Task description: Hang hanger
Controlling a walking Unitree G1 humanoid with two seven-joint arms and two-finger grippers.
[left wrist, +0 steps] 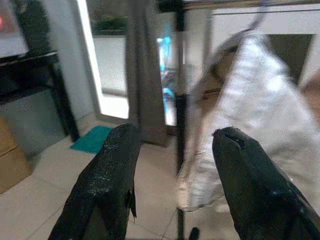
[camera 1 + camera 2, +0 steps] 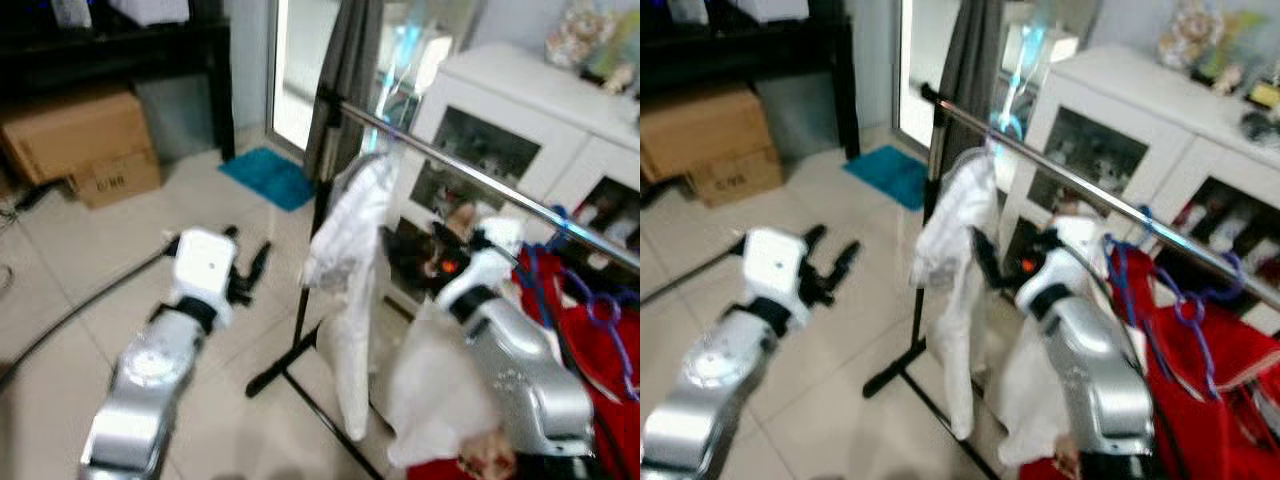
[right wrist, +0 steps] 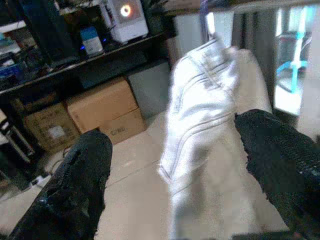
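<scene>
Garment (image 2: 350,260) on its hanger already hangs from the rail (image 2: 470,170); both end effectors, left (image 2: 250,272) and right (image 2: 985,262), gape wide, empty, so hanging looks done.

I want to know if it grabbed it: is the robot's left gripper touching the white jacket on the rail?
Apart. In the left eye view, bare floor separates the open left gripper from the white jacket.

Shiny metal rail (image 2: 470,170); soft white cloth garment (image 2: 350,270); matt cardboard boxes (image 2: 80,140); glossy floor tiles (image 2: 90,300).
</scene>
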